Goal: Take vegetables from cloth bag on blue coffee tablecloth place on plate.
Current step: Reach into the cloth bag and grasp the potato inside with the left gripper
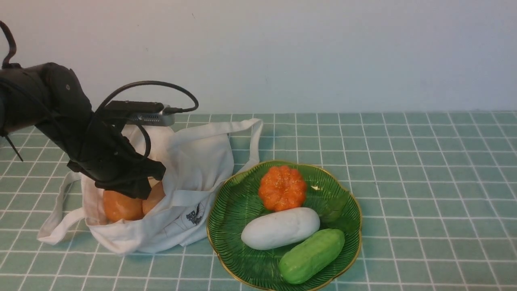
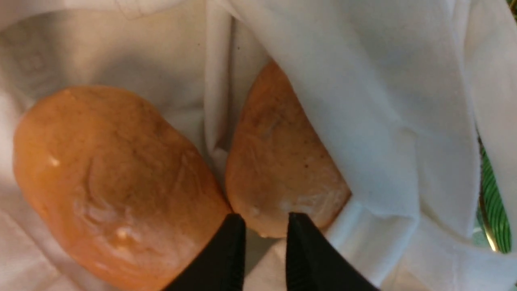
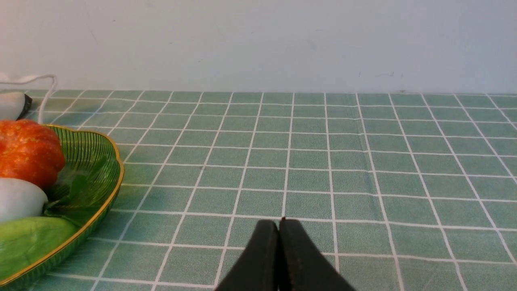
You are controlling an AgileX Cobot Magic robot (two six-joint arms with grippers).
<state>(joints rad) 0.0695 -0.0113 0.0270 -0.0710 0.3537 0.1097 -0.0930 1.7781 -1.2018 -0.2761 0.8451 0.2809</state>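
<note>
Right gripper (image 3: 278, 224) is nearest, fingers pressed together, holding nothing, low over bare tablecloth (image 1: 404, 182) beside the plate (image 1: 230, 194); probably parked there to keep clear of the left arm's work.

Plate sits at the front of the desk just beside the bag; on it a green cucumber (image 1: 311, 255) and a white cucumber (image 1: 280, 228) lie side by side, both slanting the same way, with a pumpkin (image 1: 282, 188) behind, touching the white one; none of these are the pieces to move; bare green is left on the bag side.

Cloth bag (image 1: 198, 161) lies slumped on the cloth, mouth gaping up toward the left arm, handles trailing; that sag is what exposes the contents.

Two potatoes inside, not yet out: the large potato (image 2: 113, 186) in full view, the second potato (image 2: 278, 173) half under a fold of bag cloth; both lie on their sides, touching or nearly, long axes drawing together toward the gripper tips.

Left gripper (image 2: 265, 216) reaches down into the bag mouth, jaws a little apart and empty, tips at the seam between the two potatoes; the gap looks too narrow for either, so it must widen; the fold could snag.
</note>
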